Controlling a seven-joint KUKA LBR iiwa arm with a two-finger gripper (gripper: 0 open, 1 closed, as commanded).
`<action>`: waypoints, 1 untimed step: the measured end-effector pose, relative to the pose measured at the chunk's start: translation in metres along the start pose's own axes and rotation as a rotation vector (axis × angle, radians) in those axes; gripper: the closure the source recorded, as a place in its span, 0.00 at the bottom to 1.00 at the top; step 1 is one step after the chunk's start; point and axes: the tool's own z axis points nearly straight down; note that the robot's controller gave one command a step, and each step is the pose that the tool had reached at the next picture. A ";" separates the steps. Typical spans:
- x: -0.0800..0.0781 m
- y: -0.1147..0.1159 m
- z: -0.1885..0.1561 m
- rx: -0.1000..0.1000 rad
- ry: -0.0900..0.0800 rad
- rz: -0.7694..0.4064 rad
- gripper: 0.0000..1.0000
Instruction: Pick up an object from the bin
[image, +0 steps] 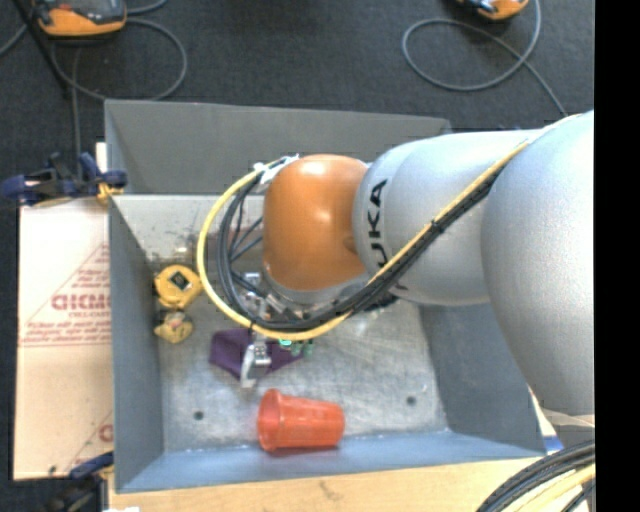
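My gripper (252, 370) comes down below the arm's wrist near the middle of the bin, its tip right on a purple object (228, 352) that lies on the floor there. Whether it grips the purple object cannot be told, since the wrist hides most of it. A small green piece (297, 347) peeks out just right of the purple object. A red-orange plastic cup (300, 422) lies on its side near the front wall, just below the gripper.
At the left wall sit a yellow-and-black tape-measure-like thing (177, 285) and, just below it, a small yellow figure (173, 327). The arm covers the bin's back and right parts. Bare floor shows at the front right.
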 end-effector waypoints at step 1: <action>-0.002 0.000 -0.004 -0.001 -0.007 0.003 0.00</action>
